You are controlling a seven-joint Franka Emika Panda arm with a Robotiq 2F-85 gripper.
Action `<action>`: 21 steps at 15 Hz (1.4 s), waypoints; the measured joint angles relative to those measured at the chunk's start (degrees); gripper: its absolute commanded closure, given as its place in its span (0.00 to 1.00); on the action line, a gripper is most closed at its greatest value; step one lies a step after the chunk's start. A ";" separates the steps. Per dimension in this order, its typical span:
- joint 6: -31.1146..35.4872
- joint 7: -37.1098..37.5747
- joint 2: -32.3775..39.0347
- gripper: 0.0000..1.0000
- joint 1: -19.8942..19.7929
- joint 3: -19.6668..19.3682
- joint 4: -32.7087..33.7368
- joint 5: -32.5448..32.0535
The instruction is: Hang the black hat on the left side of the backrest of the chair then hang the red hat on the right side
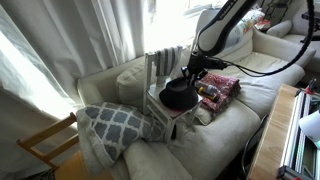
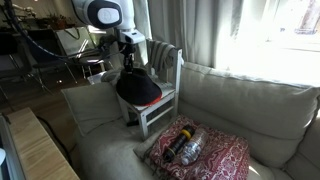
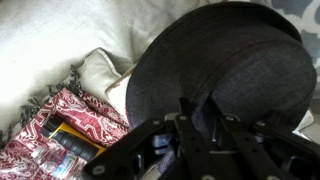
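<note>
Chair point(image 2: 172, 92) upright, backrest point(image 2: 165, 55) posts free. Black hat point(image 3: 220, 60) on the seat, over the red hat point(image 2: 148, 101); only a red rim shows. Pincer point(image 3: 203, 125) straddles the black crown; clenched or not, cannot tell. Best to pinch the crown only, lift clear, then drop it over the left post. Containers seen: a bottle and a flask on the sofa.

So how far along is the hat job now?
Done: no hat hangs on the backrest yet. In hand: the gripper is at the crown of the black hat, over the chair seat; grip unclear. Left: hang both hats; the red hat peeks out beneath.
</note>
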 measured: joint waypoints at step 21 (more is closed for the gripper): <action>-0.09 4.81 -4.85 0.98 2.15 -0.87 -0.02 0.36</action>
